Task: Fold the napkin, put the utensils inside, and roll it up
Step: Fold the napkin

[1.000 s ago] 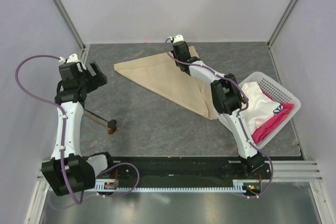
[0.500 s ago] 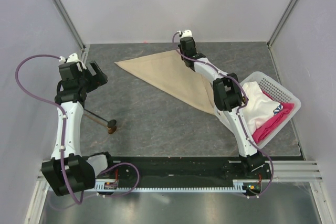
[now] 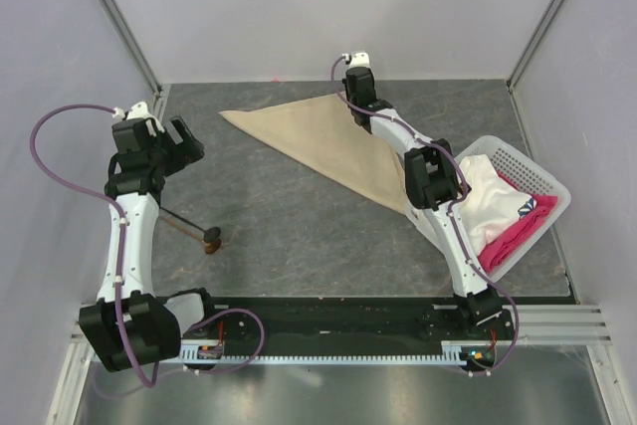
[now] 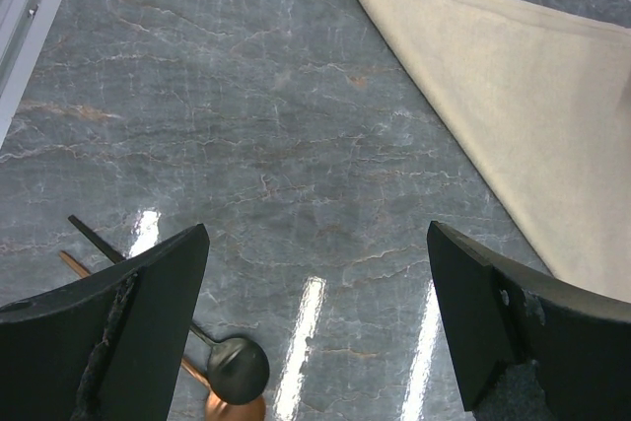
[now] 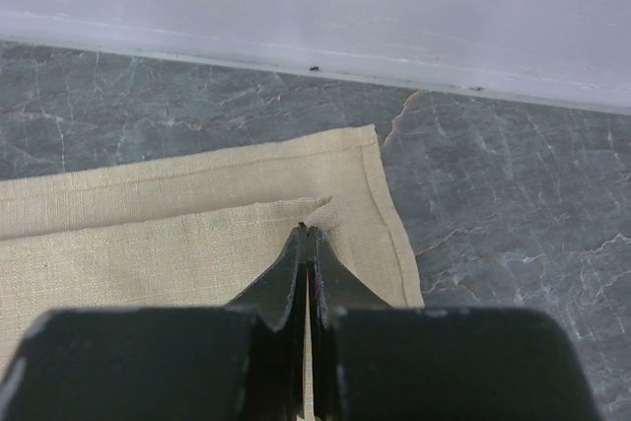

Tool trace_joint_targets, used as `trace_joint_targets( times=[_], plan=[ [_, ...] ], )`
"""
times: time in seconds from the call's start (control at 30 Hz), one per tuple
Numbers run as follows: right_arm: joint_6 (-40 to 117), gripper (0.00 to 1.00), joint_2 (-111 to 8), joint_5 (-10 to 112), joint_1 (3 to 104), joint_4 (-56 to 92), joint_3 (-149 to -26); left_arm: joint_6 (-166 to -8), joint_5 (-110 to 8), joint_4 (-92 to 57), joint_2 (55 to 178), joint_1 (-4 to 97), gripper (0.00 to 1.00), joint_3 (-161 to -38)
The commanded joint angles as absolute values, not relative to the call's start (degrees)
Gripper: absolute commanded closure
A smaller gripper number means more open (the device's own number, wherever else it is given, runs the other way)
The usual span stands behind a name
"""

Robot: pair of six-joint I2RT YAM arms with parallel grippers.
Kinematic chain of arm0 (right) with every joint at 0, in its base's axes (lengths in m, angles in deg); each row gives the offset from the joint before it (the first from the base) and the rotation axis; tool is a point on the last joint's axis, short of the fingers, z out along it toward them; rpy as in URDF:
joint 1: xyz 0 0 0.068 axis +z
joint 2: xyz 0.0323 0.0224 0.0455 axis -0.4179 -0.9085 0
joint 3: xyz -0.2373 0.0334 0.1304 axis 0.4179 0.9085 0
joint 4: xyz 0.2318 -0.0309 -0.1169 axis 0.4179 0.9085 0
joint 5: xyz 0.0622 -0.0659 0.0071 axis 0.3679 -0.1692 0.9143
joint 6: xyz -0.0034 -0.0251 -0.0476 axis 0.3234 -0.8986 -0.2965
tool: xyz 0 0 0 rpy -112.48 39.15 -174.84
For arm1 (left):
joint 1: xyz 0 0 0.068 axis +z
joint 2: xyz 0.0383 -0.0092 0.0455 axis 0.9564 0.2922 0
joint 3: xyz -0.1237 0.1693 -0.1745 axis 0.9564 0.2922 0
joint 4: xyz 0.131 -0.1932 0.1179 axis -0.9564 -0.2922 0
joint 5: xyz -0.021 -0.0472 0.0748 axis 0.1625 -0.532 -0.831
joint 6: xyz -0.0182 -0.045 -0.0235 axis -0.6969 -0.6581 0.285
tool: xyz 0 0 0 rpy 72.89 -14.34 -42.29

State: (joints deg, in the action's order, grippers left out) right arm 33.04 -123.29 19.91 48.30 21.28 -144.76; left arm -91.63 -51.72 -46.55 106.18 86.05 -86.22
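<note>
Two arms sit at the near edge of a grey stone-look table [image 3: 299,246]. One big tan napkin [image 3: 314,141] lies on the far half of it. It is folded corner to corner into a long triangle w/ 2 layers. One tip points far left, one tip points toward the basket on the right, & the third tip is at the back by the wall.

The right gripper [image 3: 354,85] is at that back tip. Its fingers are pressed tight together. In the right wrist view the gripper [image 5: 306,234] pinches the corner of the napkin's [image 5: 148,244] top layer at its tips, & the cloth puckers a bit there. The bottom layer sticks out past it on the far & right sides, flat on the table.

The left gripper [image 3: 189,139] hangs over the left side of the table, well apart from the napkin. Its fingers are spread wide w/ bare table & the utensils' round heads btw them, as the left wrist view shows [image 4: 317,229]. The napkin's edge [image 4: 513,96] is at the top right of that view.

The utensils [image 3: 204,236] lie on the table near the left arm, far from the napkin. Up close [image 4: 235,372] there is a thin dark handle w/ a small round grey head, & a copper-brown one just beside it, partly hidden by a finger.

On the right a white basket [image 3: 545,184] w/ holes holds a white cloth [image 3: 486,191] & a pink-red cloth [image 3: 513,236].
</note>
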Motion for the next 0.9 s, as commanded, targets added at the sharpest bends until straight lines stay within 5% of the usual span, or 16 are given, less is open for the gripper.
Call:
trace_joint_targets(
  times=[0.0,0.43,0.5,0.53,0.6,0.7,0.87],
  plan=[
    [32.4,1.0,-124.9,18.7,47.4,16.4,-148.7,-89.6,-52.8,-44.3,105.5,86.1,0.0,-86.1],
    [29.7,0.98,-128.3,20.3,47.3,12.8,-150.7,-89.5,-53.1,-44.0,106.0,86.1,0.0,-85.9],
    [29.6,0.82,-128.0,20.8,47.3,12.2,-150.6,-89.5,-52.8,-44.1,106.2,86.1,0.0,-86.0],
    [29.2,0.61,-127.4,21.9,47.3,12.1,-150.5,-89.5,-52.6,-44.0,106.2,86.1,0.0,-86.0],
    [28.6,0.34,-125.8,23.1,47.2,11.8,-149.9,-89.4,-52.3,-44.0,106.3,86.1,0.0,-86.1],
    [26.9,0.17,-122.0,25.2,47.4,11.8,-147.7,-89.1,-51.9,-43.8,106.2,86.1,0.0,-85.9],
    [25.1,0.1,-111.8,31.0,48.9,12.0,-137.5,-89.3,-50.6,-43.3,105.5,86.0,0.0,-85.6]
  ],
)
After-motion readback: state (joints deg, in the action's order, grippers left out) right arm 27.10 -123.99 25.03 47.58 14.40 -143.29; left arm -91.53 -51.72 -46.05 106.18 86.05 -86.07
